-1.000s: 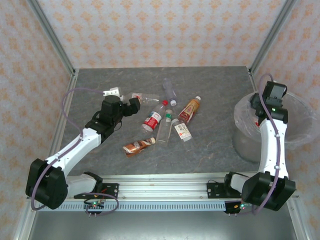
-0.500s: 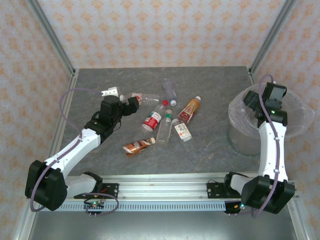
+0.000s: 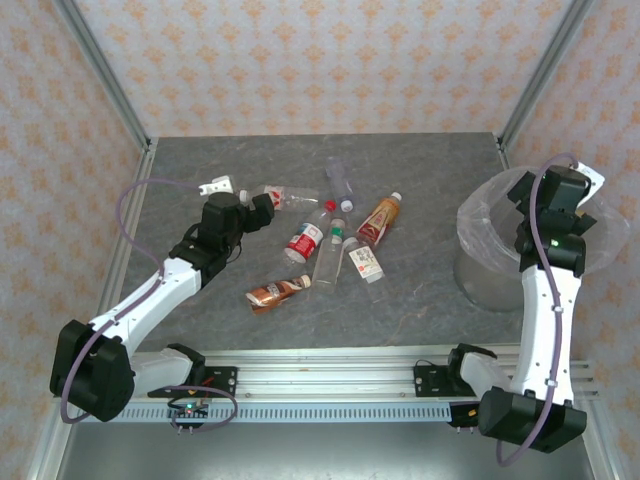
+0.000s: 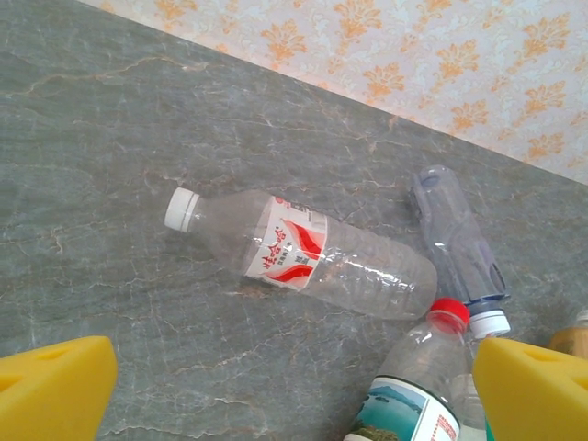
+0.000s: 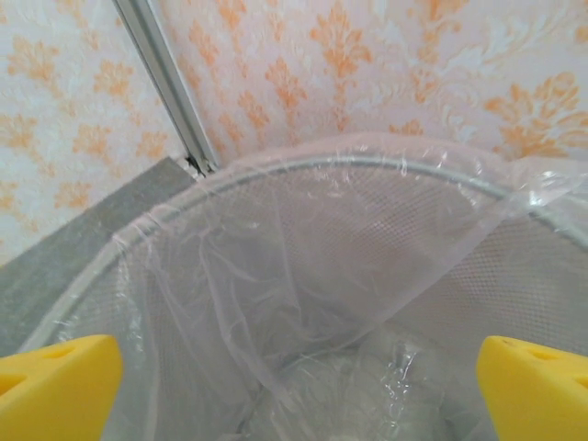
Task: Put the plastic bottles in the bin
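Seven bottles (image 3: 308,238): unbinned, ahead of left jaws.
Left gripper (image 4: 294,395): spread, edging back.
Right gripper (image 5: 299,395): spread, empty, risen; bin (image 5: 367,167) beneath jaws.

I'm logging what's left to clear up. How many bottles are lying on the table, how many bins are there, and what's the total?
Bottles on the table: 7
Bin: 1
Total: 8
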